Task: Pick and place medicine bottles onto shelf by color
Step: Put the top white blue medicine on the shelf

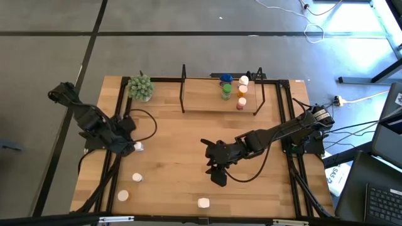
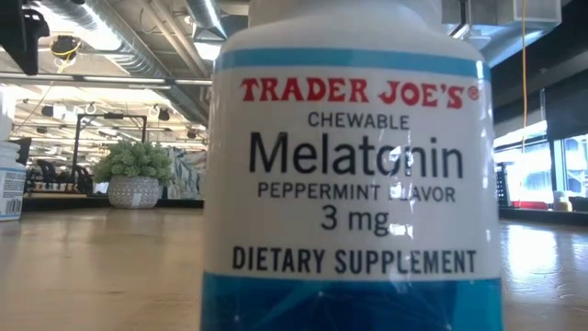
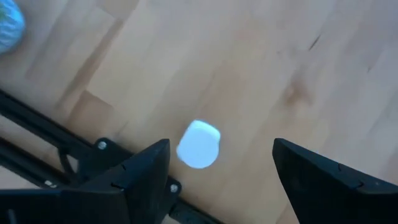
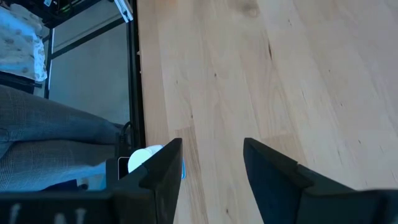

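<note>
bottle [image 2: 349, 175] close before the low camera, label from the cap down | brand, red letters: "TRADER JOE'S" | under the brand: "CHEWABLE" | large dark word: "Melatonin" | next line: "PEPPERMINT FLAVOR", partly hidden by glare | strength: "3 mg" | lowest line, above the blue band: "DIETARY SUPPLEMENT" | no other readable text

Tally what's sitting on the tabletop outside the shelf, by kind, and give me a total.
Loose bottles: 4
Potted plant: 1
Total: 5
</note>
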You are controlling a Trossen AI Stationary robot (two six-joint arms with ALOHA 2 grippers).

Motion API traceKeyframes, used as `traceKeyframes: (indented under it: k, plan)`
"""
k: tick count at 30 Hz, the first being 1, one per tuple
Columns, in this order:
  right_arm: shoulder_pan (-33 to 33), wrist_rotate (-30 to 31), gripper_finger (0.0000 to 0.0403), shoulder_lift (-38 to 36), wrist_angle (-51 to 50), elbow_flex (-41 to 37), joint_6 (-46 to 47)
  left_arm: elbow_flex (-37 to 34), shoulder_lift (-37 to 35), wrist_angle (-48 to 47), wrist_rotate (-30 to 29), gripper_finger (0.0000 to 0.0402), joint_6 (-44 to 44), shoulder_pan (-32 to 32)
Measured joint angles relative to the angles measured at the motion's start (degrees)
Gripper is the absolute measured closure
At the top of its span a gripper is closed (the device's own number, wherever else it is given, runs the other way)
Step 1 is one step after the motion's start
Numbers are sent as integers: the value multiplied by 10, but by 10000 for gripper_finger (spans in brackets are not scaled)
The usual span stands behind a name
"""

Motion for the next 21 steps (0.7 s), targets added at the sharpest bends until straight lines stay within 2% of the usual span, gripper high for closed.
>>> traceKeyframes:
  k: [10,21]
  plan:
    - [0,0,230,0,0,0,0,-80,0,84,72,123,92,0]
    - [0,0,230,0,0,0,0,-136,0,83,70,130,152,0]
